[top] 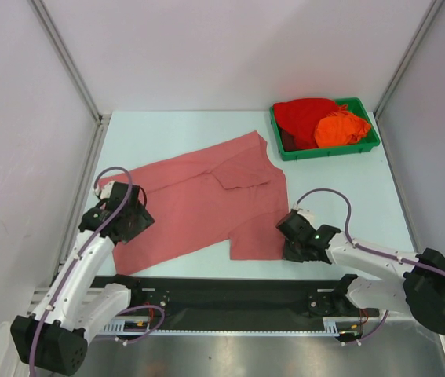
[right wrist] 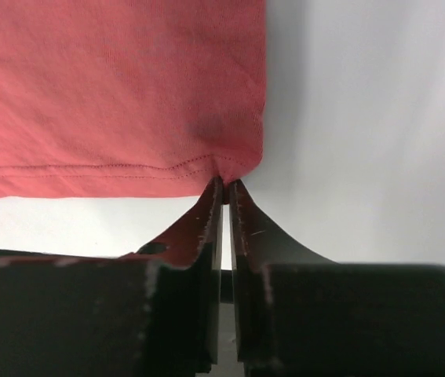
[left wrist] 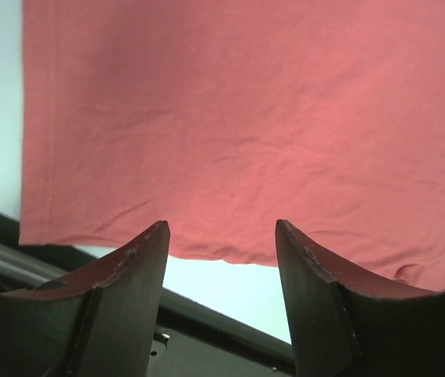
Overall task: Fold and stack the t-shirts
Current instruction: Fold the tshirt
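Note:
The large salmon t-shirt (top: 198, 200) lies spread flat on the table. My left gripper (top: 130, 226) is open at the shirt's near left hem. In the left wrist view the hem (left wrist: 230, 255) lies just beyond my open gripper (left wrist: 222, 236) and is not held. My right gripper (top: 286, 250) is shut on the shirt's near right corner. In the right wrist view the gripper (right wrist: 227, 184) pinches that corner of the salmon cloth (right wrist: 112, 86). The bright red t-shirt (top: 304, 116) and the orange t-shirt (top: 341, 129) lie crumpled in the green tray (top: 328, 153).
The green tray stands at the back right near the right wall. A black rail (top: 230, 290) runs along the table's near edge. White walls with metal posts (top: 65, 59) close in the left, back and right sides.

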Available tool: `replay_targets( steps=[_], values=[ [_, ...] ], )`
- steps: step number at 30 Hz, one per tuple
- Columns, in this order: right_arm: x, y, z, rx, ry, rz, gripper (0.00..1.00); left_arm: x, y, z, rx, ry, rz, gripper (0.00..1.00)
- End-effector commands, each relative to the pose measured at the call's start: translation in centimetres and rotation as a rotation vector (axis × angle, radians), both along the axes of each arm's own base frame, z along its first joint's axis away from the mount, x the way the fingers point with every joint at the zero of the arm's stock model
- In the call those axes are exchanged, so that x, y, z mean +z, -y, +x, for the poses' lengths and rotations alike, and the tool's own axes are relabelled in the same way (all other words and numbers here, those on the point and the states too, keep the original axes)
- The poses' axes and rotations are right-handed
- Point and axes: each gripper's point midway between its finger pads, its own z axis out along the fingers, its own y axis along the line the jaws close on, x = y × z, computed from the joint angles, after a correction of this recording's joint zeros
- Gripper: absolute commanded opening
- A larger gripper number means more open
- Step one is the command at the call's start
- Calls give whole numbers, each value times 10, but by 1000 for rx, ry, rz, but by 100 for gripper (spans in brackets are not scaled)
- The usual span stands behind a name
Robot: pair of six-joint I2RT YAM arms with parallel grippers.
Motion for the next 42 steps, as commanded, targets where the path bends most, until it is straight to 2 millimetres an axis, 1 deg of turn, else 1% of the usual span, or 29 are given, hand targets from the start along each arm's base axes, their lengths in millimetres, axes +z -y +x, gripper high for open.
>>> replay_targets(
  steps=[1,2,3,6,7,8,9,11,12,13,14,15,16,17,18,19,21,23,24,25,27,30,33,35,39,40,42],
  values=[
    [0,5,4,16,21,-41,4,1,-7,-12,104,-56,6,63],
    [1,3,4,25,22,-36,0,-3,-7,-15,119,-79,5,63],
    [4,3,3,44,24,-36,0,-11,-9,-23,135,-146,18,63],
    [15,-7,5,107,39,0,0,-17,-15,-37,227,-243,48,61],
    [20,-11,6,127,50,17,0,-21,-18,-46,269,-303,60,59],
    [25,-15,6,153,57,31,0,-21,-20,-51,302,-320,64,58],
    [34,-19,10,168,74,42,0,-23,-21,-54,347,-322,53,56],
    [47,-23,13,225,106,46,0,-26,-25,-59,423,-314,10,54],
    [54,-26,15,238,121,57,0,-30,-26,-61,457,-311,-19,52],
    [58,-27,16,256,130,60,0,-44,-28,-70,517,-348,-68,50],
    [63,-28,17,261,139,76,0,-49,-31,-71,549,-337,-88,48],
    [65,-31,18,271,143,89,0,-61,-33,-81,585,-369,-92,47],
    [66,-32,17,279,142,103,0,-65,-36,-82,643,-363,-114,47],
    [65,-30,19,280,143,102,0,-68,-38,-79,660,-328,-126,47],
    [62,-29,19,282,138,110,0,-74,-43,-83,704,-329,-121,48],
    [61,-29,17,286,123,124,0,-76,-47,-84,720,-322,-110,49],
    [61,-29,18,288,127,142,0,-77,-58,-84,773,-307,-90,56],
    [63,-29,19,289,135,147,0,-81,-60,-85,796,-312,-89,59],
    [65,-29,21,286,146,152,0,-86,-61,-87,812,-324,-88,59],
    [66,-32,18,300,135,169,0,-89,-61,-88,824,-325,-90,59],
    [65,-31,18,298,131,172,0,-96,-59,-88,837,-322,-106,58],
    [68,-31,18,299,133,183,0,-105,-58,-91,864,-324,-118,51],
    [69,-31,18,295,135,187,0,-109,-58,-94,885,-335,-113,48],
    [68,-31,19,294,134,187,0,-107,-61,-94,895,-329,-105,46],
    [69,-31,20,296,132,191,0,-105,-61,-94,912,-314,-111,47],
    [69,-31,20,294,132,191,0,-106,-61,-96,916,-316,-106,50],
    [70,-30,21,292,133,190,0,-107,-65,-97,931,-308,-91,51]
  ],
)
